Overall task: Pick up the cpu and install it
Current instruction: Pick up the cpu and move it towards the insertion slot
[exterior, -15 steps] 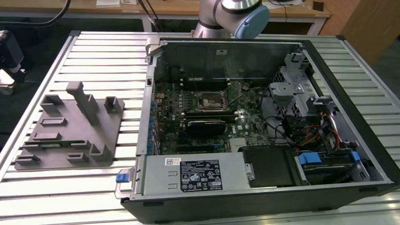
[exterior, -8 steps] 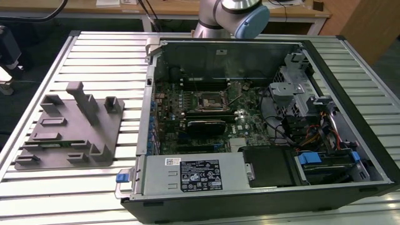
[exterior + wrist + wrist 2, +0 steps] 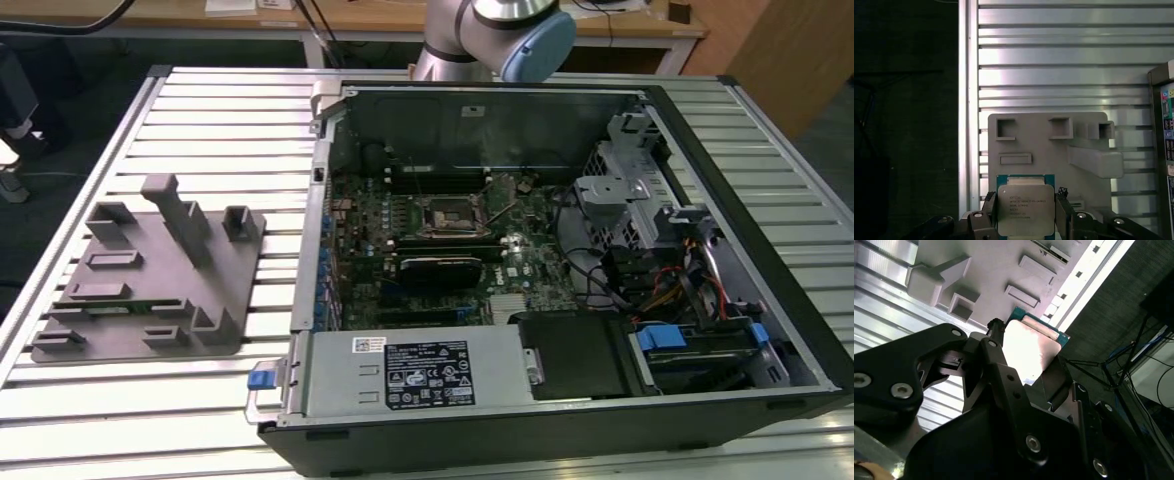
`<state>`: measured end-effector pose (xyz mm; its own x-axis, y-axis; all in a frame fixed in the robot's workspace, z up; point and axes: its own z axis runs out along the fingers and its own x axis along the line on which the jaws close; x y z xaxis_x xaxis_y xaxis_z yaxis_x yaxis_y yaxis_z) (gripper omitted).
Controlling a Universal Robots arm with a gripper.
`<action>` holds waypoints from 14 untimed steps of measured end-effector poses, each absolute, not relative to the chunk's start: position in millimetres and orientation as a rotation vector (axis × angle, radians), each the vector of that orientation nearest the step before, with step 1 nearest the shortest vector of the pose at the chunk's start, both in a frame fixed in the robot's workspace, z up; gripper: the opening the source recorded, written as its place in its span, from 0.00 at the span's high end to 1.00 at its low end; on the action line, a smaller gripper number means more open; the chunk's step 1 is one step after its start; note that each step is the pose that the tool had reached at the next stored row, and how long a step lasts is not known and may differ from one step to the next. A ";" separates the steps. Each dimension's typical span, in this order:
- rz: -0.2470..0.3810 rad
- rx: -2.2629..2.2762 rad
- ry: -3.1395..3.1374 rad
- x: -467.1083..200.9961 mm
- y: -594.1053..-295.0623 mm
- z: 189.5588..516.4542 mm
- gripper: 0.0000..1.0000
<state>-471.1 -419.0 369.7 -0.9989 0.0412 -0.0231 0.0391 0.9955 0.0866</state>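
claw (image 3: 1026, 219) grips cpu (image 3: 1025, 204), fixture (image 3: 1051, 152) behind — slatted table (image 3: 1054, 65)

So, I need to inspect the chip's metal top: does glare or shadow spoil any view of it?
In the second wrist view glare washes the cpu out to white; in the first wrist view it is evenly lit, while the slatted table behind gleams in bands; in the exterior view the computer case is shaded inside.
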 end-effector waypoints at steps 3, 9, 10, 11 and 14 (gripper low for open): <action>0.137 0.063 3.113 -471.1 -419.0 372.8 0.45; 0.142 0.063 3.113 -471.1 -419.0 378.6 0.45; 0.143 0.063 3.113 -471.1 -419.0 379.6 0.45; 0.144 0.063 3.113 -471.1 -419.0 380.7 0.45; 0.147 0.063 3.113 -471.1 -419.0 384.0 0.45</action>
<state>-471.1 -419.0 384.0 -0.9989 0.0414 -0.0227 0.0391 0.9948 0.0945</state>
